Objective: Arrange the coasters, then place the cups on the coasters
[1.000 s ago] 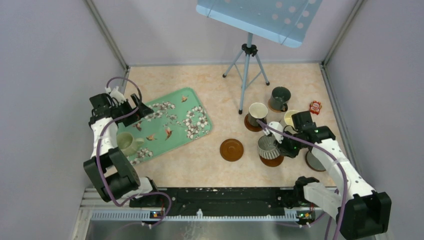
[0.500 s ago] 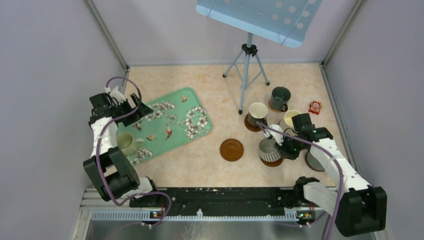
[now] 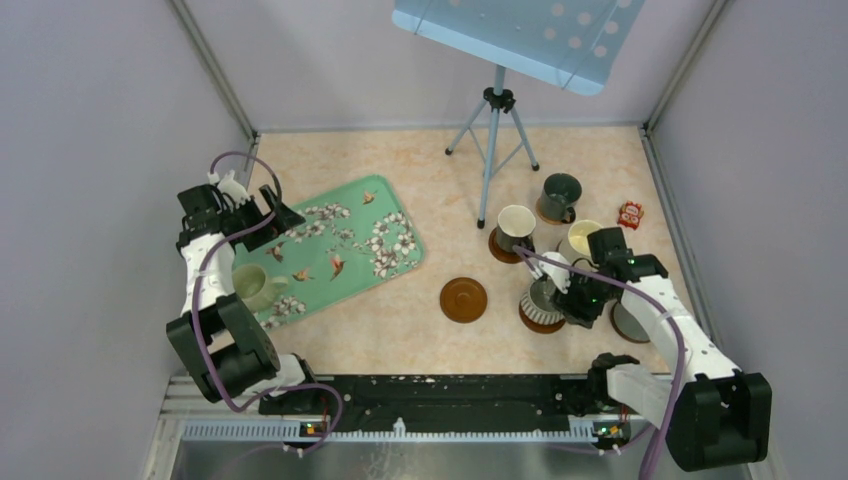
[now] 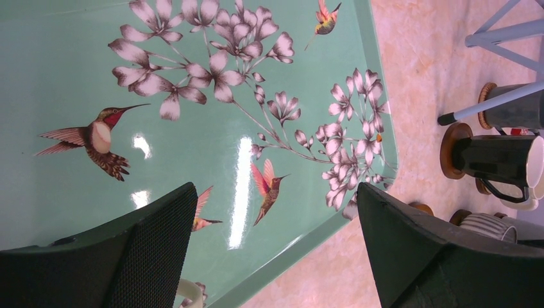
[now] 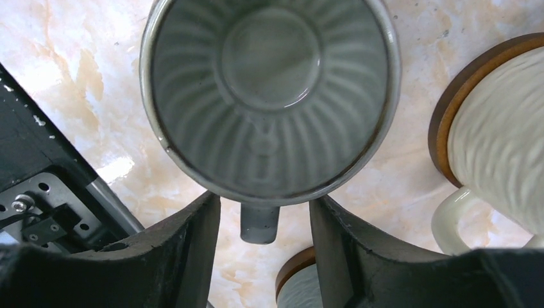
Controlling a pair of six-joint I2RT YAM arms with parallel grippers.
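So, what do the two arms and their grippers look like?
The left arm and right arm have white links with black joints. A thin purple cable runs along each. The left gripper and right gripper each have two broad black fingers.

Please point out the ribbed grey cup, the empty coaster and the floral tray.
ribbed grey cup (image 5: 272, 61), right wrist view, inner bottom
empty coaster (image 3: 463, 299), top external view, centre
floral tray (image 4: 186, 154), left wrist view, bare green surface
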